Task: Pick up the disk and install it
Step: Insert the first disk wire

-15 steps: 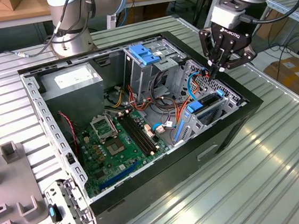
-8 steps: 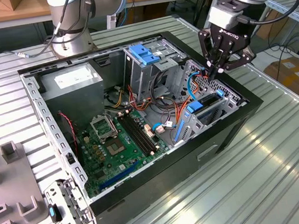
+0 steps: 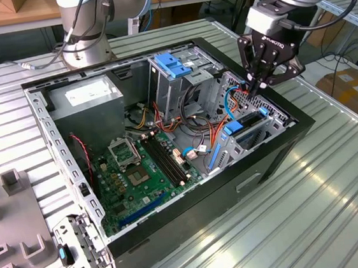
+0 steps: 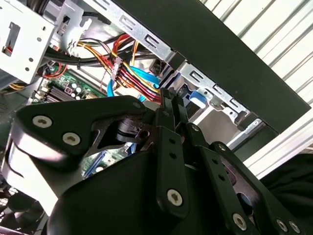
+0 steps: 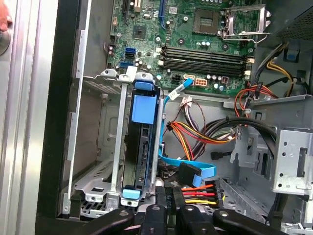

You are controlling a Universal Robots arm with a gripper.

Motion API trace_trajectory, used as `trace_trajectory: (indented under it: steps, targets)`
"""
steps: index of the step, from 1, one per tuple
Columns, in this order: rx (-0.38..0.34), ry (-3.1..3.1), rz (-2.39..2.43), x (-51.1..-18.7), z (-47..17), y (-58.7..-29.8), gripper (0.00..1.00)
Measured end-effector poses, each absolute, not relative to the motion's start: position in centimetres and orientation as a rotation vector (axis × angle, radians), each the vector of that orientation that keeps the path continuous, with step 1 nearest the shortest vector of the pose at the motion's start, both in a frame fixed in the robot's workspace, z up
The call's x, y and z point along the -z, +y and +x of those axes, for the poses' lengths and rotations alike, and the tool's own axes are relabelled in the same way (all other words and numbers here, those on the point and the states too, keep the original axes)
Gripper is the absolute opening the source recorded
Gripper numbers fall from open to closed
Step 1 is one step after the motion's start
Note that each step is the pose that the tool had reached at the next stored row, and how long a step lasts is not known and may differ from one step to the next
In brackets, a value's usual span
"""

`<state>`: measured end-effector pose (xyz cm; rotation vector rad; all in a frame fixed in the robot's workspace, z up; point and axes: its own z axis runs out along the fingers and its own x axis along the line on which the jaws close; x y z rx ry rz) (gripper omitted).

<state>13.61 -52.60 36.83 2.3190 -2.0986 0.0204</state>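
- The gripper (image 3: 255,87) is hanging over the open computer case (image 3: 176,230), at the corner toward the exterior view's right, with its tips dipping among the cables just above the drive bay (image 3: 255,129).
- Its fingers (image 5: 168,196) are nearly closed, most likely with something between them; in both wrist views the two black fingers are lying side by side with a small gap.
- The disk (image 5: 139,152) is sitting on edge inside the silver bay, its blue plastic rails (image 5: 143,108) showing at both ends; in the exterior view the blue tab (image 3: 233,128) is marking its place.
- In the first wrist view, the fingertips are sitting just beside the disk's near end, next to its lower blue clip (image 5: 131,192), offset toward the cable side and not gripping it.
- A blue data cable (image 5: 193,171) and a bundle of red, yellow and black wires (image 5: 195,193) are lying close to the fingers.
- The green motherboard (image 3: 138,170) is lying flat in the case floor, well apart from the gripper.
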Motion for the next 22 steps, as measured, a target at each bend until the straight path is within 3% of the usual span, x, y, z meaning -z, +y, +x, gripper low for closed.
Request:
trace_trajectory:
  steps: [22]
  targets:
    - [-0.019,-2.273,2.146,-35.9,12.9,-53.6,0.17]
